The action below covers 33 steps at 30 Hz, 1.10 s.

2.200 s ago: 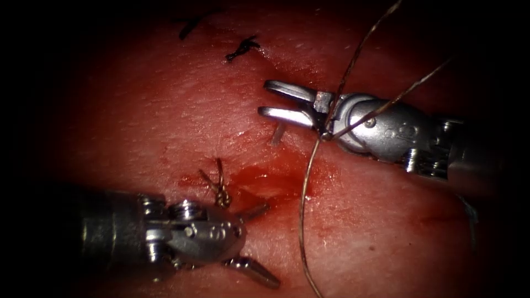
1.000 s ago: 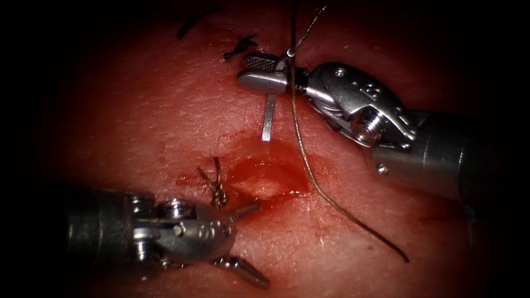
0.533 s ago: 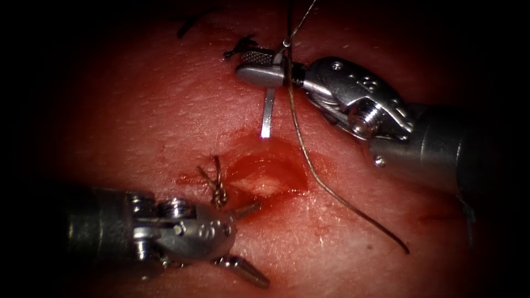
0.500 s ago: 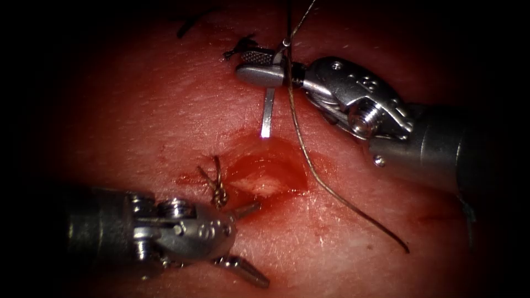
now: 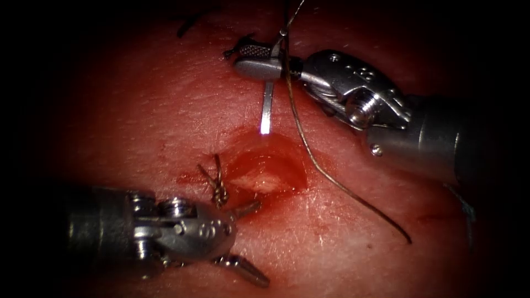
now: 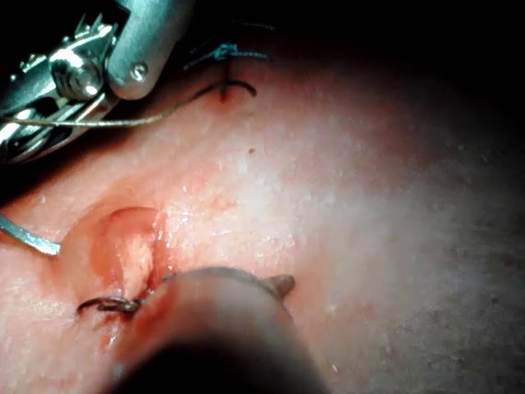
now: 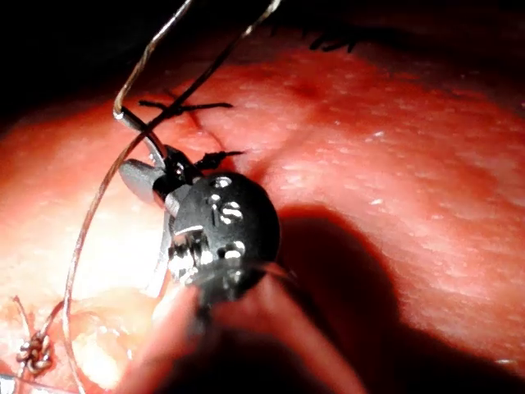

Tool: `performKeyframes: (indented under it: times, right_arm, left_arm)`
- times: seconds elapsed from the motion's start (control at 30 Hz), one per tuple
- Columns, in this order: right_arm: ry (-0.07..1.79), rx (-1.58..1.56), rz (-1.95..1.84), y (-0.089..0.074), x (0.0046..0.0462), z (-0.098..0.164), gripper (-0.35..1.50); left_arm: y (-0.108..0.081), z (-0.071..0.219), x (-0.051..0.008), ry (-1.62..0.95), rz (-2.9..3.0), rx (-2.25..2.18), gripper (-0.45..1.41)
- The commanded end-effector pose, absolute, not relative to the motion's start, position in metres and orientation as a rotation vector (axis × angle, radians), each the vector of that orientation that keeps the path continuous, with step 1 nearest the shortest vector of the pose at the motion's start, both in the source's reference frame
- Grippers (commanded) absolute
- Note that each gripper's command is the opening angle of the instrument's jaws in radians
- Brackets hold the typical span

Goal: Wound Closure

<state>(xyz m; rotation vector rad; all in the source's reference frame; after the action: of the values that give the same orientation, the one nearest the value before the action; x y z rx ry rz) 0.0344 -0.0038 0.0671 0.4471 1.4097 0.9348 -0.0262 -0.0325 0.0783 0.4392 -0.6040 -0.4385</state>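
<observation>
My right tool [image 5: 242,59] reaches in from the right, jaws shut on the curved needle [image 5: 268,105] near its tail end. The needle hangs down from the jaws, and its bright lower part enters the tissue at the upper edge of the open cut [image 5: 265,172], the tip hidden inside. Thread [image 5: 309,154] runs from the needle's tail past the right side of the cut and ends loose on the tissue. My left tool [image 5: 259,243] sits at the lower left with its jaws open and holds nothing. The right wrist view shows the right tool [image 7: 143,182] with the thread [image 7: 86,230] arching beside it.
A tied knot with short cut ends [image 5: 220,190] sits just left of the cut, close to the left tool's upper jaw. Two older dark stitches [image 5: 243,47] lie further up, right behind the right tool's jaws. Red fluid wets the tissue [image 5: 165,110] around the cut.
Earlier the right tool's jaws stood open with thread across them; they are now shut on the needle. Over the last second it lifted the needle slightly up and away. The left tool stayed still.
</observation>
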Motion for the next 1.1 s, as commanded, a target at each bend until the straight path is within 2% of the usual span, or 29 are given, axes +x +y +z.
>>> performKeyframes:
  times: [0.03, 0.17, 0.4, 0.7, 1.1]
  right_arm:
    - [1.408, 0.467, 0.941, -0.0037, 0.0354, 0.0672, -0.35]
    - [1.374, 0.543, 0.999, -0.0040, 0.0358, 0.0670, -0.35]
    - [1.206, 0.877, 1.190, -0.0055, 0.0363, 0.0672, -0.35]
    - [1.088, 1.189, 1.253, -0.0083, 0.0371, 0.0679, -0.35]
    - [1.082, 1.257, 1.207, -0.0111, 0.0379, 0.0670, -0.35]
  left_arm:
    - [-0.0326, 0.0788, -0.0268, -0.605, -0.438, 0.439, 0.78]
    - [-0.0326, 0.0788, -0.0268, -0.605, -0.438, 0.439, 0.78]
    - [-0.0327, 0.0787, -0.0265, -0.601, -0.433, 0.442, 0.78]
    - [-0.0327, 0.0787, -0.0263, -0.601, -0.431, 0.443, 0.78]
    - [-0.0327, 0.0788, -0.0261, -0.599, -0.428, 0.445, 0.78]
